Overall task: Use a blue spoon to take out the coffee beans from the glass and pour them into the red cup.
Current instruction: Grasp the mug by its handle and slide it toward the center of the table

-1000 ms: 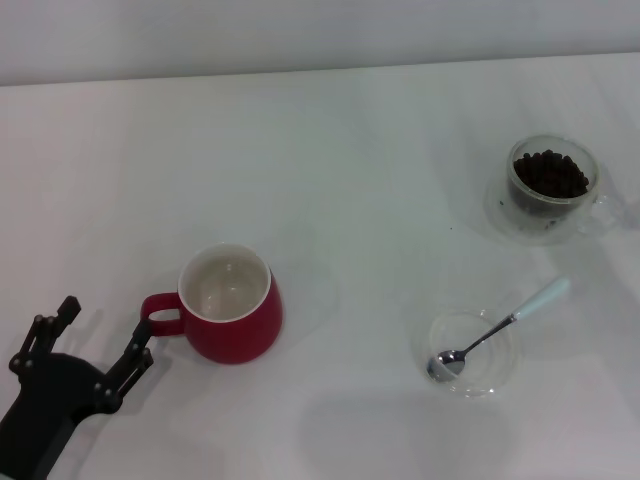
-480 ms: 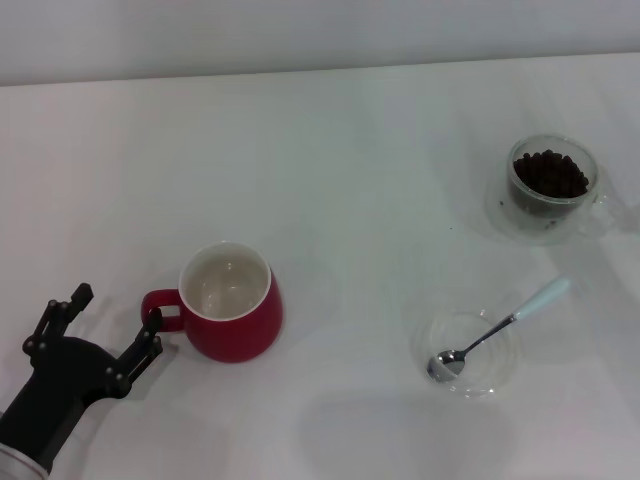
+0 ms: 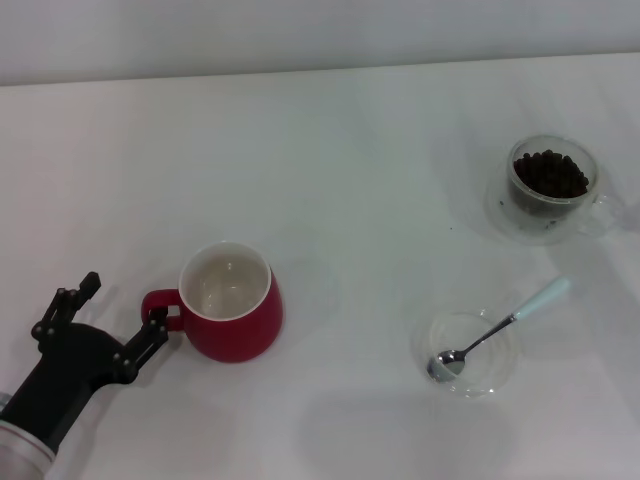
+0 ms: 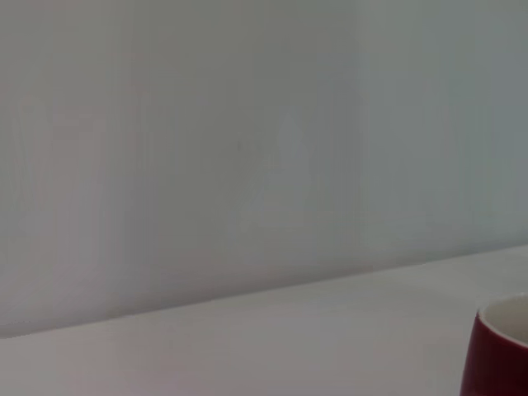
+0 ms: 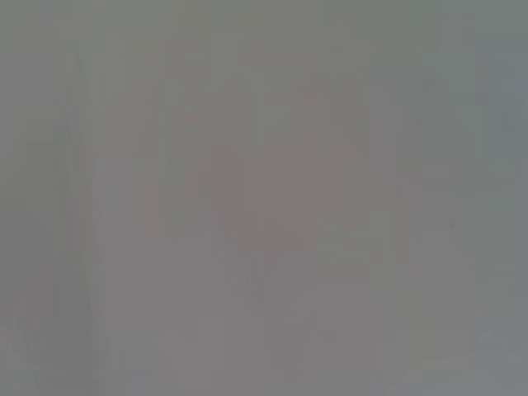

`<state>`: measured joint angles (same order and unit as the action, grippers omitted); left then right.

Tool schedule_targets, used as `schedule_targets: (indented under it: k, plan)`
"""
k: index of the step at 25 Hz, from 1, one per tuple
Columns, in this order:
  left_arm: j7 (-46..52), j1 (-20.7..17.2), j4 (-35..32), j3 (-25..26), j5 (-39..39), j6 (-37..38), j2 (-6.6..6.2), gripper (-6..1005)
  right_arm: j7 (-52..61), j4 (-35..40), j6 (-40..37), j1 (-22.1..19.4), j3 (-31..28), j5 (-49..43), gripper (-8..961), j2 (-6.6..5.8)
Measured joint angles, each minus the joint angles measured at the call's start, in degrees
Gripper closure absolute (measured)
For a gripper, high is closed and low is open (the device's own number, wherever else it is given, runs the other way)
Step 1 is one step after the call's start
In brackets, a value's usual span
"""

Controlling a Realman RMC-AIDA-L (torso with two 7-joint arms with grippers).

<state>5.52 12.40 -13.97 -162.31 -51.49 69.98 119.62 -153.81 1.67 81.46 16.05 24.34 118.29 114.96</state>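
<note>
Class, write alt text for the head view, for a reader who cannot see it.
The left hand, open, reaches from the near left toward the handle of an empty red cup on a white table. Far right stands a glass of coffee beans; nearer, a blue spoon rests in a clear dish.

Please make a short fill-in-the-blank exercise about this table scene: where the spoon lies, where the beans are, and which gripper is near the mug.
1. The blue spoon rests with its bowl in a shallow clear ____.
2. The coffee beans are inside the ____.
3. The ____ gripper, open, is beside the red cup's handle.
4. The inside of the red cup is ____ of beans.

Missing words: dish; glass; left; empty
</note>
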Motion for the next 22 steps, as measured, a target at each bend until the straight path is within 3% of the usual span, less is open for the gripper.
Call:
schedule_targets:
  k: [3,9,19,22]
  plan:
    - [0.0,0.7,0.0,-0.1,0.0,-0.5,-0.04,124,-0.1,0.0,0.0,0.1,0.0,0.1,82,0.00]
    - [-0.8,1.2,0.0,-0.5,0.3,-0.9,-0.09,259,-0.1,0.1,-0.1,0.0,-0.1,0.1,82,0.00]
    - [-3.5,0.9,-0.7,-0.5,1.0,-1.0,0.06,499,-0.1,0.1,-0.9,-0.2,-0.1,0.1,82,0.00]
    - [-5.5,1.0,-1.5,-0.6,1.2,-1.5,0.11,637,-0.1,0.1,-1.0,-0.2,-0.1,0.1,83,0.00]
